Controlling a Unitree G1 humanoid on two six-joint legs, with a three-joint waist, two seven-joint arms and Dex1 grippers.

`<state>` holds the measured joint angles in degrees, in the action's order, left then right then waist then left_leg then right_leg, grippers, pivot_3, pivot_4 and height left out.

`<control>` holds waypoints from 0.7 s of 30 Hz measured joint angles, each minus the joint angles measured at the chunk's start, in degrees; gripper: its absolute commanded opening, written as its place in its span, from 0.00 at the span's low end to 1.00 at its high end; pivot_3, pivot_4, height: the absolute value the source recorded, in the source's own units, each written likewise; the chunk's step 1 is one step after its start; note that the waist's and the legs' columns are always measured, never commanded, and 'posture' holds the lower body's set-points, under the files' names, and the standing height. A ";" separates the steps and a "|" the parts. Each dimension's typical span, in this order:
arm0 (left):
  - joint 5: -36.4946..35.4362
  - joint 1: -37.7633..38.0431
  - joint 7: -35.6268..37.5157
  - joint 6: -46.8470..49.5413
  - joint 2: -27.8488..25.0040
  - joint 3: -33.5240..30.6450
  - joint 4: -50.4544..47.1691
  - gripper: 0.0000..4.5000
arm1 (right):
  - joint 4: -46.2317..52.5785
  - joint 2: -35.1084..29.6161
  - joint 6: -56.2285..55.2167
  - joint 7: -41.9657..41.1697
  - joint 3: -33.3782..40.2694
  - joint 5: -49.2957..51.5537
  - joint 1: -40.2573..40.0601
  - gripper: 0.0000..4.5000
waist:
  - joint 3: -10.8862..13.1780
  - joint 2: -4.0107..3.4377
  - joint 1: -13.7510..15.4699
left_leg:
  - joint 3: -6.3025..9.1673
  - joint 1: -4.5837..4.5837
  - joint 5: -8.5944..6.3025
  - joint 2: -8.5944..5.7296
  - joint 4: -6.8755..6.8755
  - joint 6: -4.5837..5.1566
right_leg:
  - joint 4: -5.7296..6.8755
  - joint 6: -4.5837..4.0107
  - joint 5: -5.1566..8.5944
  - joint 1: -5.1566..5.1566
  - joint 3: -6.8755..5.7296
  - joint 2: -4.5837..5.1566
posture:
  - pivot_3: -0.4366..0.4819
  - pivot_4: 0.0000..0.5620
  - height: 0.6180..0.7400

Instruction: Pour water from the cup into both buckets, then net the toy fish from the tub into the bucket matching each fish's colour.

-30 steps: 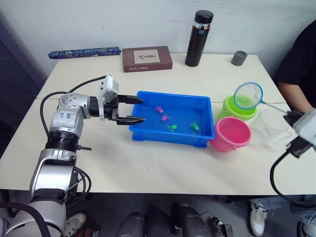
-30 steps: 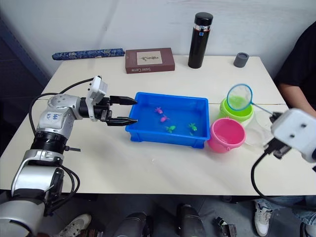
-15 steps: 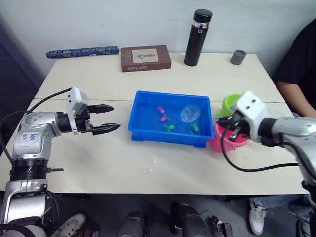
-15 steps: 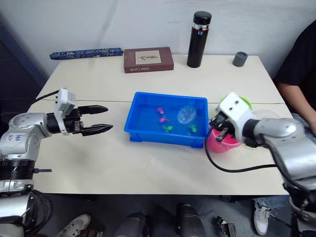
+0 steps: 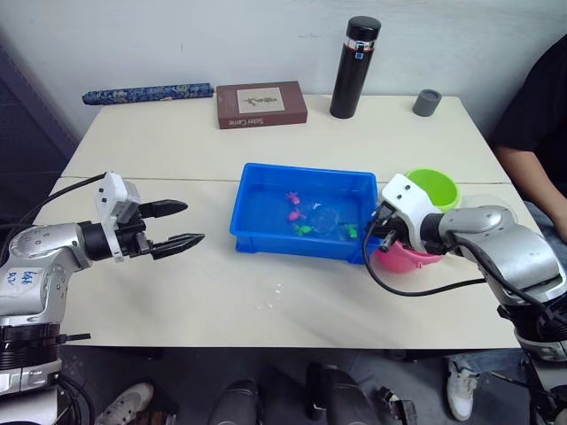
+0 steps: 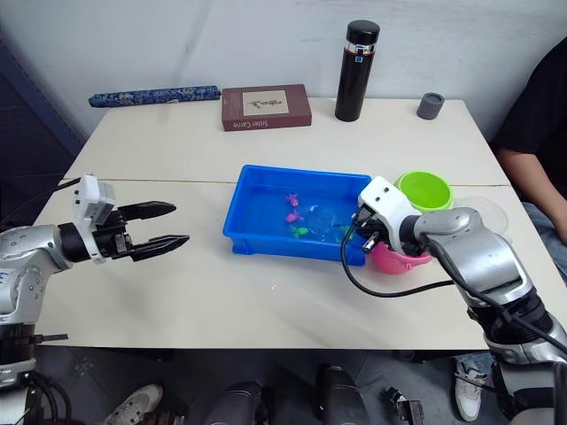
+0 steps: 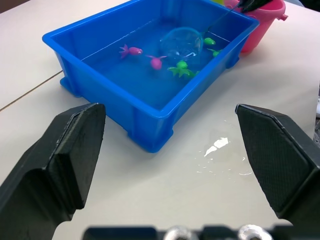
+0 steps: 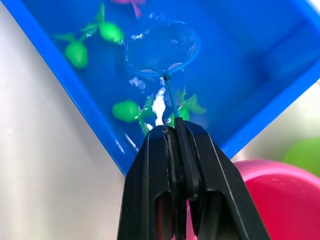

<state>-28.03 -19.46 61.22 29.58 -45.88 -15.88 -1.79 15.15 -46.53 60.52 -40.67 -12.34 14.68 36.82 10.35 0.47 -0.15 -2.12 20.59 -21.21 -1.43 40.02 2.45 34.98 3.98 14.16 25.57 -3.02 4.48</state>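
The blue tub (image 5: 297, 247) holds water and several toy fish: pink ones (image 5: 291, 197) at the back, green ones (image 5: 304, 229) near the front. My right gripper (image 5: 377, 226) sits at the tub's right end, shut on the net's thin handle (image 8: 169, 95). The net hoop (image 5: 325, 217) lies in the water among the green fish (image 8: 125, 110). The pink bucket (image 5: 409, 258) is partly behind my right arm, with the green bucket (image 5: 431, 187) behind it. The clear cup (image 6: 483, 205) stands right of the buckets. My left gripper (image 5: 190, 222) is open, well left of the tub.
At the table's back stand a black flask (image 5: 354, 66), a brown book (image 5: 262, 104), a grey cap (image 5: 428, 102) and a blue roll (image 5: 146, 92). A person (image 5: 536, 115) sits at the right. Water drops (image 5: 279, 292) lie in front of the tub.
My right arm has swung the net from above the green bucket down into the tub's water. My left gripper has drawn back leftward from the tub's left edge.
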 measured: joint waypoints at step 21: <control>-2.51 2.76 -2.61 1.70 -1.70 -1.94 -4.22 1.00 | -5.25 5.98 -4.85 0.44 -2.77 -3.77 2.47 0.00 | 0.00 0.00 -0.09 | 0.00 0.00 0.00 0.00 -0.02 -0.01 | -0.01 0.00 0.00 0.00 -0.01 -0.01 | 0.48 0.27 1.00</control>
<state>-30.53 -16.71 58.61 31.29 -47.58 -17.82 -6.01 9.90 -40.55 55.67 -40.24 -15.11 10.91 39.29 10.35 0.47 -0.23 -2.12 20.59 -21.22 -1.42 40.00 2.44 34.97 3.98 14.16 25.57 -3.03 4.48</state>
